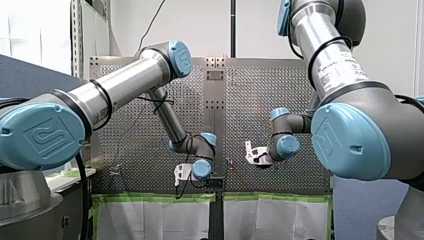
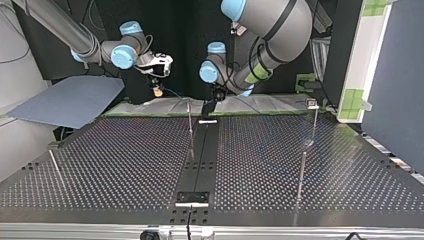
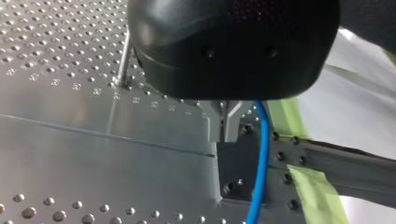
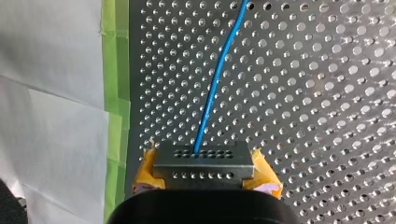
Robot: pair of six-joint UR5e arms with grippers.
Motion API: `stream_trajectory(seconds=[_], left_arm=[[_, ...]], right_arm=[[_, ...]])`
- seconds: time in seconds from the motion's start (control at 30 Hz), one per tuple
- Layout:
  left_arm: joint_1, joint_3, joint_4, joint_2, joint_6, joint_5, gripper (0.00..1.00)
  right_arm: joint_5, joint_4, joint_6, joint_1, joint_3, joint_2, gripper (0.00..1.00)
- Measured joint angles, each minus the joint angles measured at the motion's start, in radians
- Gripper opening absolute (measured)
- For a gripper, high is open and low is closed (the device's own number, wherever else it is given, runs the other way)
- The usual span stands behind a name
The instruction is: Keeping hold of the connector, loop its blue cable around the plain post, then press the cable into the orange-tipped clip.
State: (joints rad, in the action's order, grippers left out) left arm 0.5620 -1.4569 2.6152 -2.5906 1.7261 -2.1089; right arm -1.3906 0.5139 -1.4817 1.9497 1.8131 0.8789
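Clenched on a grey metal connector block (image 4: 201,156), my right claw (image 4: 206,170) holds it between yellow pads (image 4: 148,169), low over the far edge of the table. A thin blue cable (image 4: 215,84) leaves the block's top row of holes and runs ahead across the perforated metal table (image 4: 327,93) toward my left claw (image 3: 225,126). That black claw hangs just above the table with the cable passing close beside it. I cannot tell whether it is released or clenched.

By my reading the looping step has not begun: the cable lies nearly straight, around nothing. A thin metal post (image 2: 190,125) stands near the left claw and looks like the plain one. I cannot pick out an orange tip on any of the other posts. The next move calls for carrying the connector around that post with enough slack to keep the cable from pulling free.

Green tape (image 4: 114,70) borders the table's far edge, with a white sheet (image 4: 46,93) beyond it. A blue-grey board (image 2: 70,100) lies at the top view's left.
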Motion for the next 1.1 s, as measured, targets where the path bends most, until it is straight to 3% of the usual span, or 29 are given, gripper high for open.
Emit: stream_trajectory(seconds=[0.3,0.53,0.7,0.8,0.97,1.1], left_arm=[[-0.002,-0.006,0.006,0.0,0.001,-0.001,0.0],[0.0,-0.014,0.006,0.0,0.001,-0.002,0.0],[0.008,-0.032,0.0,0.0,0.0,-0.002,0.0],[0.01,-0.042,-0.005,0.0,0.0,-0.003,0.0],[0.011,-0.05,-0.008,0.0,0.0,-0.003,0.0],[0.011,-0.05,-0.01,0.0,0.0,-0.003,0.0]], right_arm=[[0.005,0.001,0.003,0.02,-0.015,0.001,0.0],[0.056,-0.002,-0.003,0.044,-0.016,0.001,0.0],[0.034,-0.016,-0.007,0.044,-0.011,0.001,0.0],[0.017,-0.018,-0.023,0.038,0.005,0.001,0.0],[0.008,-0.013,-0.066,0.027,0.034,0.001,0.0],[-0.01,-0.025,-0.081,0.019,0.04,0.001,0.0]])
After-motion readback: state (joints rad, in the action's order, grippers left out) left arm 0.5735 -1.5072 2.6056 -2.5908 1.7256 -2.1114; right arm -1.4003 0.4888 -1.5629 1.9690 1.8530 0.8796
